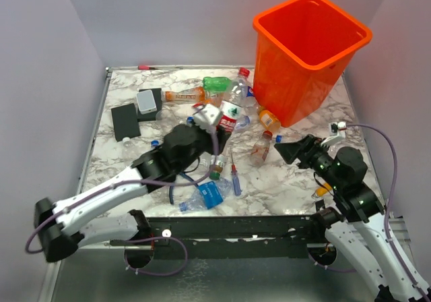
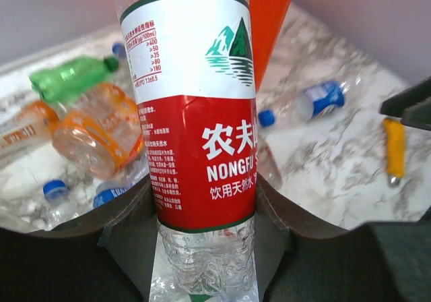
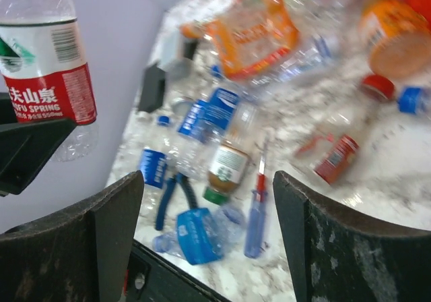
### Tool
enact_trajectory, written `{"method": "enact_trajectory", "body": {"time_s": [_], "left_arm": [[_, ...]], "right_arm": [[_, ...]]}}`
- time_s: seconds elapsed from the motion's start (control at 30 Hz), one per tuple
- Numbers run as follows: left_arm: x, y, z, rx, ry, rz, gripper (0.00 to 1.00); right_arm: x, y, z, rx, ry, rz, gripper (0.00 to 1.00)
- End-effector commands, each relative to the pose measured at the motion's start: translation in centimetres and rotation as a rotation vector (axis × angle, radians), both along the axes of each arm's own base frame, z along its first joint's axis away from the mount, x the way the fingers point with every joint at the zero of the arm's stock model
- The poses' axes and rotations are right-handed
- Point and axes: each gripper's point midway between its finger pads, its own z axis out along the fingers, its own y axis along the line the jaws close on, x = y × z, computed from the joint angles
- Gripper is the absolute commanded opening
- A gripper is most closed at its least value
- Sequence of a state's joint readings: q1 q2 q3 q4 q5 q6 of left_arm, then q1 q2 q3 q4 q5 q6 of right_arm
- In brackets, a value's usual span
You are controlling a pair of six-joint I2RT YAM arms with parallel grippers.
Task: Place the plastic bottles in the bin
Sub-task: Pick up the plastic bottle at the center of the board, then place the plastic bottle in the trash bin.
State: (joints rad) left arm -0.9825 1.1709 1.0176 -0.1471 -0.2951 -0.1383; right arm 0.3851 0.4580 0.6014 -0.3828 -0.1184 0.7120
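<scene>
Red-labelled clear bottle (image 2: 195,113), clenched low in left claw (image 2: 205,214), held apparently off the desk (image 1: 283,180) short of the bin (image 1: 310,52), likely for carriage over its rim; right claw (image 3: 209,187) released, empty, beside the bin's foot; other plastic bottles (image 1: 232,93) strewn before the bin.

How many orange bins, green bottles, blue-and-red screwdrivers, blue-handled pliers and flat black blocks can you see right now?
Orange bin: 1
Green bottle: 1
Blue-and-red screwdriver: 1
Blue-handled pliers: 1
Flat black blocks: 2
Total: 6
</scene>
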Motion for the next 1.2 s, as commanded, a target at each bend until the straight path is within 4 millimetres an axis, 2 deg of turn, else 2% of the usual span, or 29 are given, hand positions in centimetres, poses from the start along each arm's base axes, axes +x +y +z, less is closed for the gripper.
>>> {"method": "enact_trajectory", "body": {"time_s": [0.0, 0.13, 0.23, 0.33, 0.43, 0.53, 0.6, 0.8, 0.97, 1.03, 1.17], "left_arm": [[-3.1, 2.8, 5.4, -0.251, -0.248, -0.101, 0.48], [-6.1, 4.5, 4.9, -0.339, -0.322, -0.188, 0.47], [-7.1, 5.5, 4.0, -0.392, -0.378, -0.201, 0.42], [-7.7, 5.5, 4.2, -0.411, -0.415, -0.231, 0.39], [-8.0, 5.2, 4.2, -0.4, -0.43, -0.261, 0.35], [-8.5, 5.1, 4.4, -0.428, -0.453, -0.286, 0.32], [-8.7, 5.3, 4.6, -0.445, -0.463, -0.287, 0.3], [-9.0, 5.5, 4.7, -0.44, -0.488, -0.279, 0.26], [-9.6, 4.9, 4.4, -0.431, -0.484, -0.31, 0.25], [-9.6, 4.8, 4.4, -0.431, -0.481, -0.312, 0.25], [-9.7, 4.9, 4.5, -0.435, -0.483, -0.307, 0.25]], "right_arm": [[-1.4, 2.4, 7.7, 0.099, -0.286, 0.174, 0.82], [-2.9, 5.6, 13.4, 0.159, -0.404, 0.403, 0.79], [-2.3, 6.4, 17.3, 0.175, -0.465, 0.44, 0.78], [-0.9, 7.3, 19.6, 0.156, -0.491, 0.451, 0.8], [-0.3, 10.2, 21.3, 0.146, -0.485, 0.502, 0.85], [0.0, 14.2, 21.4, 0.049, -0.464, 0.507, 0.87], [0.7, 15.4, 21.1, 0.047, -0.424, 0.482, 0.87], [2.0, 16.7, 21.2, 0.127, -0.387, 0.457, 0.86], [3.1, 16.7, 21.9, 0.158, -0.392, 0.406, 0.8], [3.0, 17.0, 22.8, 0.17, -0.424, 0.419, 0.78], [3.0, 17.8, 22.8, 0.162, -0.413, 0.456, 0.78]]}}
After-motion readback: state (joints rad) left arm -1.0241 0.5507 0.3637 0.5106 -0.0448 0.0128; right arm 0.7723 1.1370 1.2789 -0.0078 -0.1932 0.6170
